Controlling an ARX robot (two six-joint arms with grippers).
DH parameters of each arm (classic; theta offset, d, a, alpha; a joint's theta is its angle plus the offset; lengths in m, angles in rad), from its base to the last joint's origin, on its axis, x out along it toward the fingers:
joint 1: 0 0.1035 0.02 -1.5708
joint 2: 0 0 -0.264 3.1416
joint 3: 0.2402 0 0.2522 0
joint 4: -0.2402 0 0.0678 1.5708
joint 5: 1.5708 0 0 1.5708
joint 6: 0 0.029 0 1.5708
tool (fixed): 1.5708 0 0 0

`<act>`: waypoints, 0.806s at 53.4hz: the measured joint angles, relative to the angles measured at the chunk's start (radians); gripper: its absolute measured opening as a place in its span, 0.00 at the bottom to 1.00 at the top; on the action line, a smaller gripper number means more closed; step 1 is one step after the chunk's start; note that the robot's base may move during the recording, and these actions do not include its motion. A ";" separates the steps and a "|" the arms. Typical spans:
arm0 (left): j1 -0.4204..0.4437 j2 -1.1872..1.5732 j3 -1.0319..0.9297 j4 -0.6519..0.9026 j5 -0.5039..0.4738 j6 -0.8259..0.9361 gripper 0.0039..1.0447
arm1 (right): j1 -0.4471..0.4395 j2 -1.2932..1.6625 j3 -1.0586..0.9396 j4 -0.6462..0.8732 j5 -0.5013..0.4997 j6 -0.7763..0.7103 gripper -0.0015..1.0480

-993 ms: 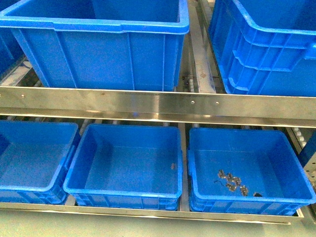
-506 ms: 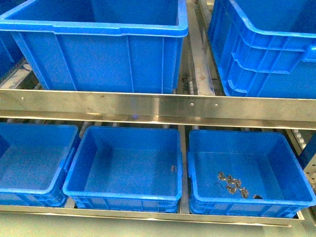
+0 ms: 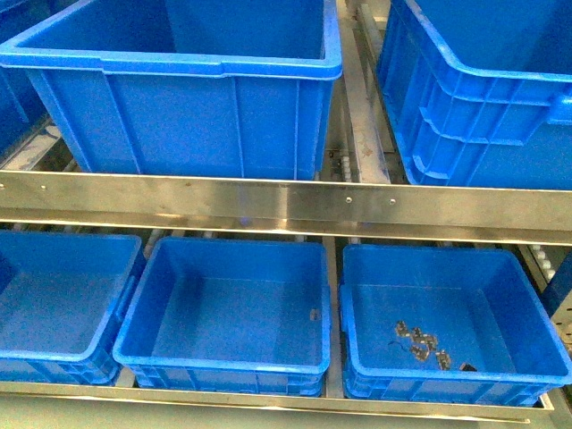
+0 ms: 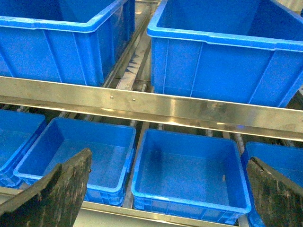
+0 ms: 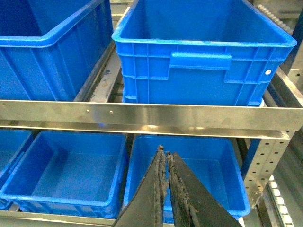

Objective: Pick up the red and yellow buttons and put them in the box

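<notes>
Two large blue crates stood on the upper shelf, one to the left [image 3: 179, 116] and one to the right [image 3: 483, 116], with a strip of roller track between them. One long steel rail [image 3: 286, 201] ran across the shelf front below them.

Three smaller blue crates sat side by side on the lower shelf: the left crate [image 3: 63, 255], the middle crate [image 3: 241, 259] and the right crate [image 3: 429, 268].

The left gripper [image 4: 169, 156] was spread wide, its two dark fingers [image 4: 61, 189] at opposite edges of its wrist view with nothing between them, above the lower crates. The right gripper [image 5: 165, 153] had its two fingers [image 5: 158, 189] pressed together, nothing visible between them, pointing toward the right crate.

A cluster of about six small grey metal bits [image 3: 420, 342] lay on the right crate's floor, toward the front. One tiny dark speck [image 3: 313, 315] showed at the middle crate's right wall.

The red and yellow buttons could not be made out in any view, so their place cannot be told.
</notes>
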 joint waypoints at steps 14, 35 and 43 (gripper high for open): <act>0.000 0.000 0.000 0.000 0.000 0.000 0.92 | 0.000 -0.007 -0.009 0.002 0.000 -0.002 0.34; 0.000 0.000 0.000 0.000 0.000 0.000 0.92 | 0.000 -0.007 -0.009 0.002 0.001 -0.002 0.94; 0.000 0.000 0.000 0.000 0.000 0.000 0.92 | 0.000 -0.007 -0.009 0.002 0.001 -0.002 0.93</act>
